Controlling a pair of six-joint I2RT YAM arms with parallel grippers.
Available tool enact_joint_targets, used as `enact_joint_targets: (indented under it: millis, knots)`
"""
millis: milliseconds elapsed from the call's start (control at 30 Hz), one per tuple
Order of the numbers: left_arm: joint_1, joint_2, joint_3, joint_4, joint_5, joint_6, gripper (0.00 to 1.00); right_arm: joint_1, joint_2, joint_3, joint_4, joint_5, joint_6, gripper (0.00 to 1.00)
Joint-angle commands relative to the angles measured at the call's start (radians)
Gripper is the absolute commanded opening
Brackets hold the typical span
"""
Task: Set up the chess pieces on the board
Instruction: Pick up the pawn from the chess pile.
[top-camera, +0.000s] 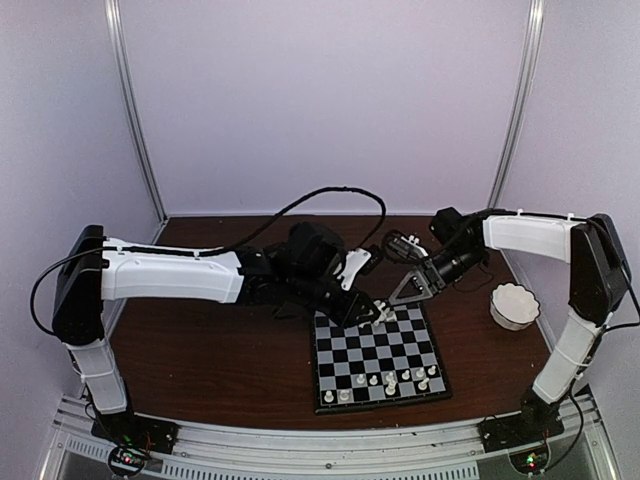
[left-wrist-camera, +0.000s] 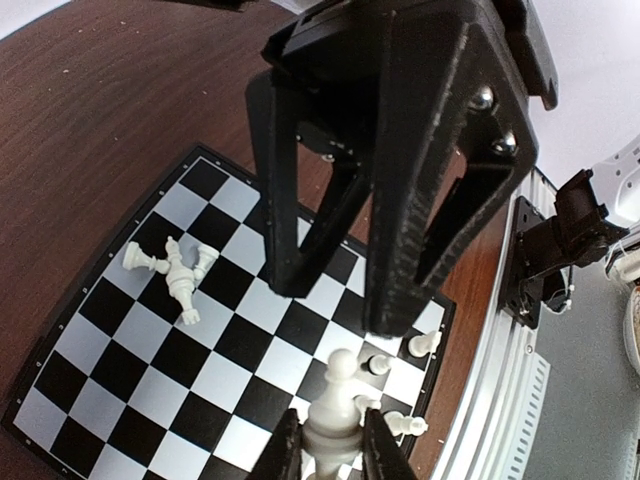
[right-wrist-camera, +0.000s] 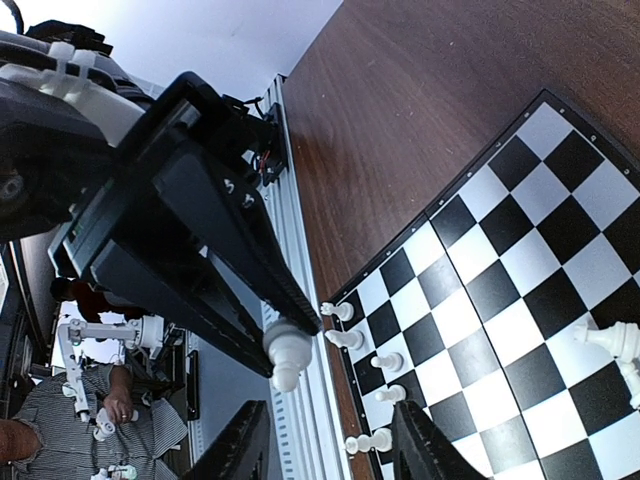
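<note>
Left gripper (left-wrist-camera: 332, 425) is clamped on a cream plastic chess piece (left-wrist-camera: 340, 378), well above the black-and-white checkered board (left-wrist-camera: 130, 340). Looks light, hard, slick, tippy, so I'd pinch the waist. Right gripper (right-wrist-camera: 330, 412) alongside is spread, empty.

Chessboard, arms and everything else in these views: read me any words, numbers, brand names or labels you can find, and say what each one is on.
No readable text in any view.
The board: its border has only pale dots, no letters or numbers.
Left gripper and the white piece it holds: no markings.
Right gripper: no markings.
Bowl: plain.
Circuit boards at the arm bases: too small to read.
</note>
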Motion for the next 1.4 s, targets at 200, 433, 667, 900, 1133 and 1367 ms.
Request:
enact_joint_targets:
  millis: [200, 433, 667, 900, 1133, 1367]
  knots:
    - [-0.005, -0.006, 0.027, 0.042, 0.02, 0.019, 0.18, 0.035, 0.025, 0.026, 0.005, -0.093, 0.026, 0.41]
    - [-0.008, -0.004, 0.027, 0.049, 0.026, 0.017, 0.18, 0.047, 0.049, 0.041, 0.009, -0.116, 0.029, 0.33]
    - [-0.008, 0.002, 0.027, 0.062, 0.026, 0.014, 0.18, 0.059, 0.061, 0.042, 0.021, -0.141, 0.039, 0.26]
    - [-0.008, 0.005, 0.026, 0.065, 0.012, 0.012, 0.18, 0.061, 0.069, 0.043, 0.017, -0.148, 0.03, 0.1]
    - [-0.008, -0.021, -0.018, 0.053, 0.003, 0.006, 0.18, 0.036, 0.058, 0.065, -0.032, -0.132, -0.027, 0.06]
    - [-0.008, -0.111, -0.151, 0.062, -0.028, -0.018, 0.18, 0.0, 0.033, 0.056, -0.095, -0.07, -0.108, 0.06]
